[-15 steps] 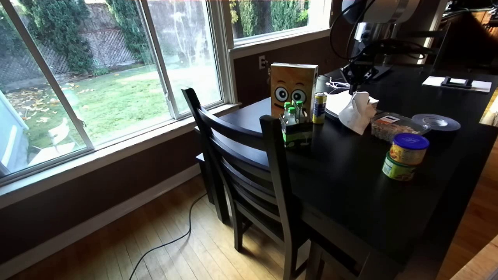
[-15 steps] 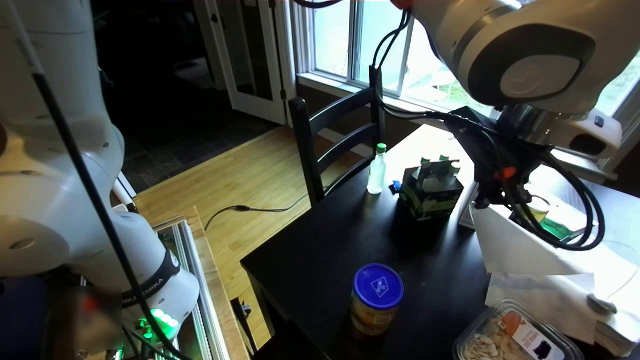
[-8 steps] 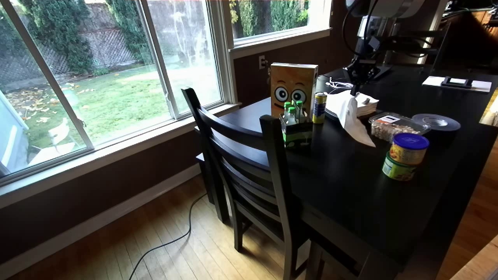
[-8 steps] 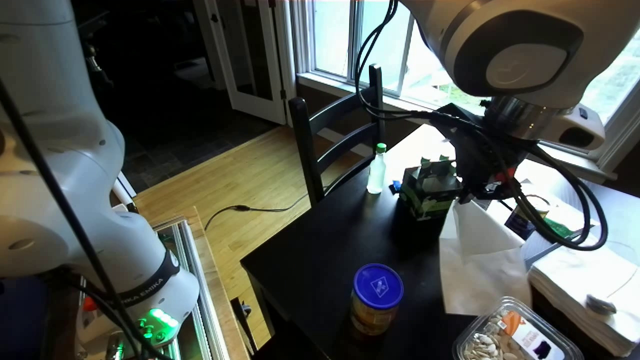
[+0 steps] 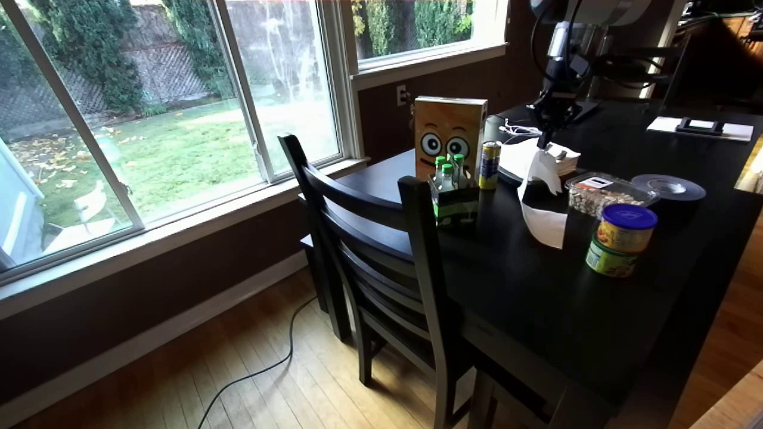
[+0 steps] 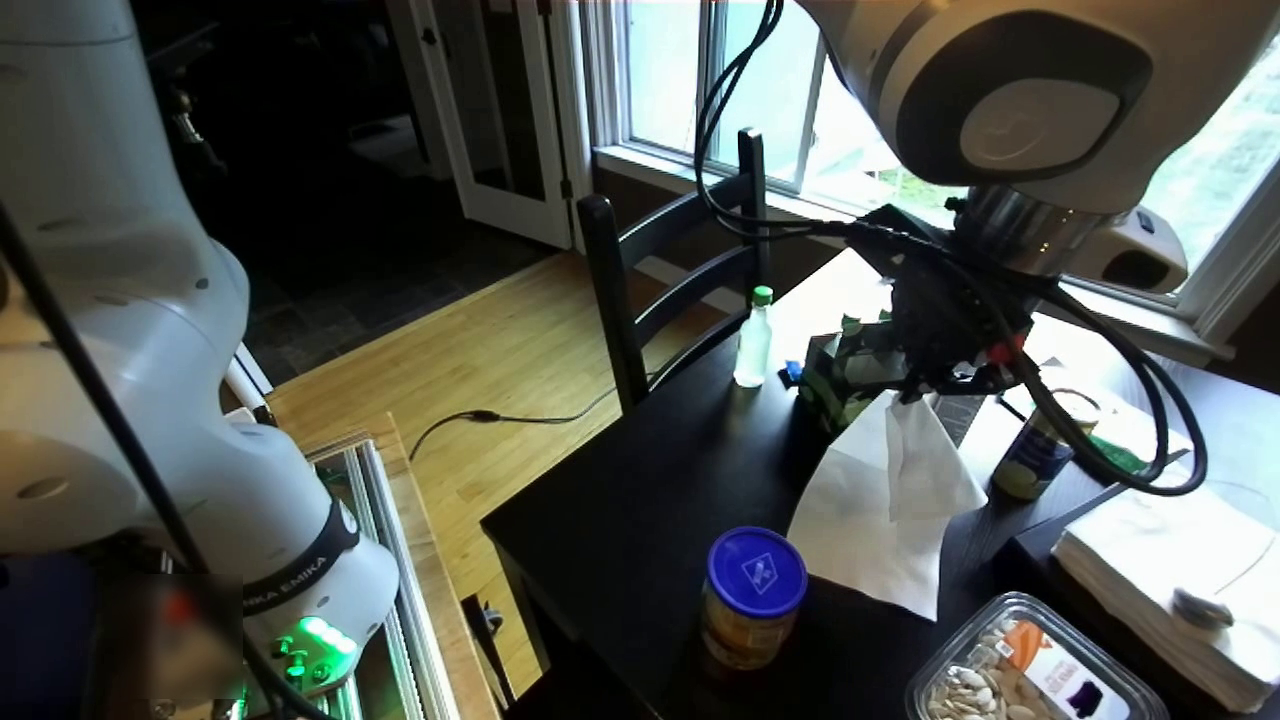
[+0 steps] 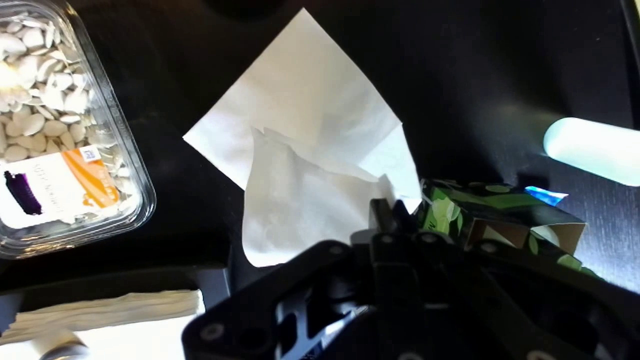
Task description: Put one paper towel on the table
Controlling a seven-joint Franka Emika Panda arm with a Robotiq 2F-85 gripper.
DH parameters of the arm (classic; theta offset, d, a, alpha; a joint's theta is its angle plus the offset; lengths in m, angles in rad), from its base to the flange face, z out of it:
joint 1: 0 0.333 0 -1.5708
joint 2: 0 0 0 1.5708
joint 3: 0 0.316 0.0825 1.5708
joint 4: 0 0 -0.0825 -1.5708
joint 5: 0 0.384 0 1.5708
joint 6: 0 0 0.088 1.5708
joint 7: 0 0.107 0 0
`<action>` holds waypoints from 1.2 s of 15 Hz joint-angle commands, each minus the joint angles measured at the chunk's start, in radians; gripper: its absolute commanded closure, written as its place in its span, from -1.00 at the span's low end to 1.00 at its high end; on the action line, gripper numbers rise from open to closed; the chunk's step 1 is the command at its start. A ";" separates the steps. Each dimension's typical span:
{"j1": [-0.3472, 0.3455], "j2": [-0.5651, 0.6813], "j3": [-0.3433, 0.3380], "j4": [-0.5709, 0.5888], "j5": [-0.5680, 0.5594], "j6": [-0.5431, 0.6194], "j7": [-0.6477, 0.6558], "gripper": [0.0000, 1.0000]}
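Note:
The paper towel (image 6: 870,510) is a thin white creased sheet. My gripper (image 6: 912,392) is shut on one end of it; in the wrist view the fingertips (image 7: 389,210) are together at the towel's (image 7: 310,110) near edge. The towel hangs below the fingers and its lower part spreads out over the dark table (image 6: 640,520). In an exterior view the gripper (image 5: 543,143) is above the towel (image 5: 547,226) and the table (image 5: 524,292). The towel's lower part touches the tabletop.
A white paper stack (image 6: 1160,600) with a small grey object on it lies beside the towel. A seed tray (image 6: 1020,660), a blue-lidded can (image 6: 757,575), a can (image 6: 1030,465), a dark bottle carton (image 6: 850,370) and a bottle (image 6: 753,345) stand around. A chair (image 5: 369,238) adjoins the table.
My gripper has carried the towel off the white stack, away from it toward the blue-lidded can and bottle carton. The towel's lower part has swung out over the table. The grip stays shut.

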 commanded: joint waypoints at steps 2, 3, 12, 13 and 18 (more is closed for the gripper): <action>-0.003 0.001 0.002 0.002 -0.001 -0.003 0.000 0.99; 0.010 0.006 0.002 0.003 -0.033 0.004 0.009 0.99; 0.087 -0.018 0.097 -0.067 -0.116 -0.006 -0.172 0.99; 0.095 -0.019 0.105 -0.074 -0.128 -0.009 -0.186 0.99; 0.120 -0.043 0.125 -0.113 -0.177 -0.029 -0.234 0.21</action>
